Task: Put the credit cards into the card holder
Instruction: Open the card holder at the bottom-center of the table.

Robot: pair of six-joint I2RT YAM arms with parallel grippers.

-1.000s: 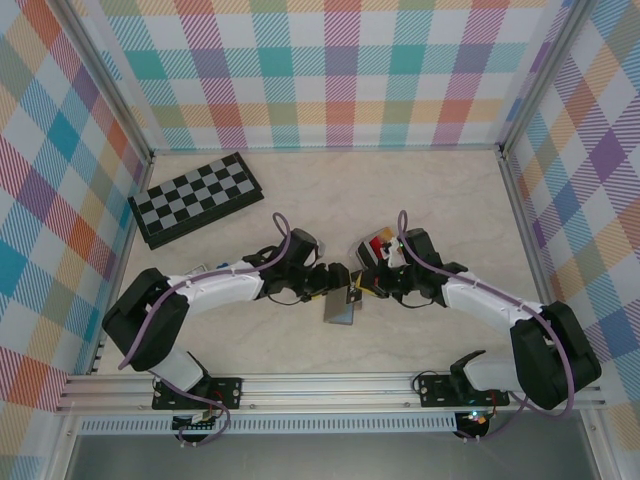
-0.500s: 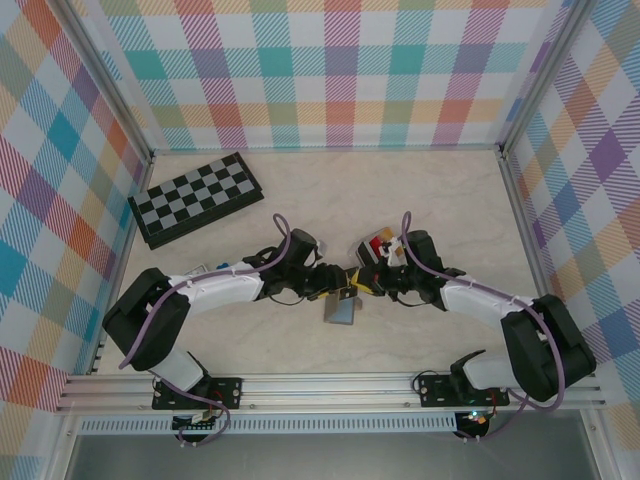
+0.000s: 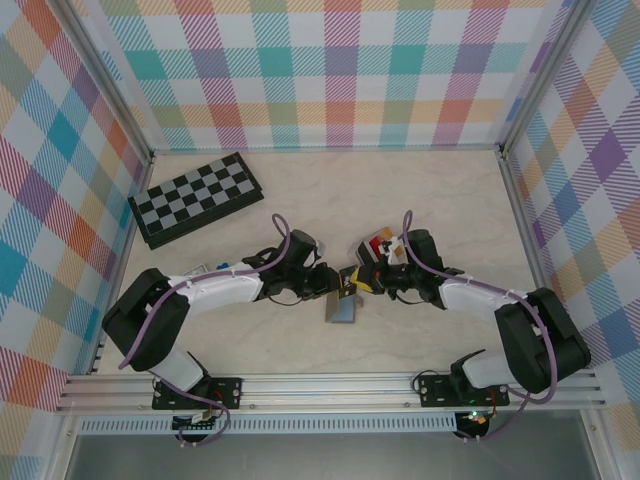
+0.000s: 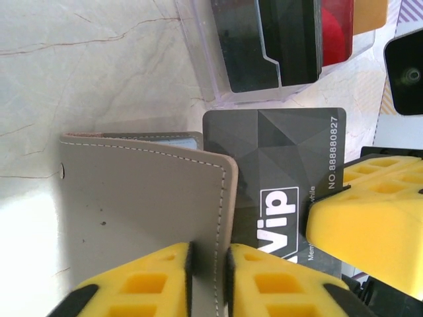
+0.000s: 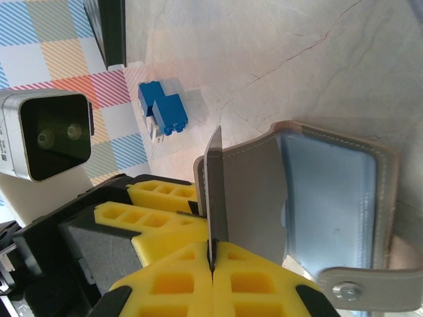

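Grip check: our right gripper [image 5: 211,264] is clamped on the black card [image 5: 215,191], held edge-on. We note its long axis aims straight into the card holder [image 5: 330,185], leading edge at the stitched flap [image 4: 145,198], which our left gripper [image 4: 208,267] is closing on to keep the pocket open.

Card holder [image 4: 139,205] grey outside, pale blue inside; credit card [image 4: 277,158] black; board [image 3: 198,198] black-grey chequered.

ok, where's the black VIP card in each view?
Top external: VIP card at centre, small, just above the card holder in frame.
Left wrist: VIP card centre-right, face on, partly behind the card holder's flap.
Right wrist: VIP card edge-on, lower centre, clamped in the right gripper.
Shared landmark: the grey card holder.
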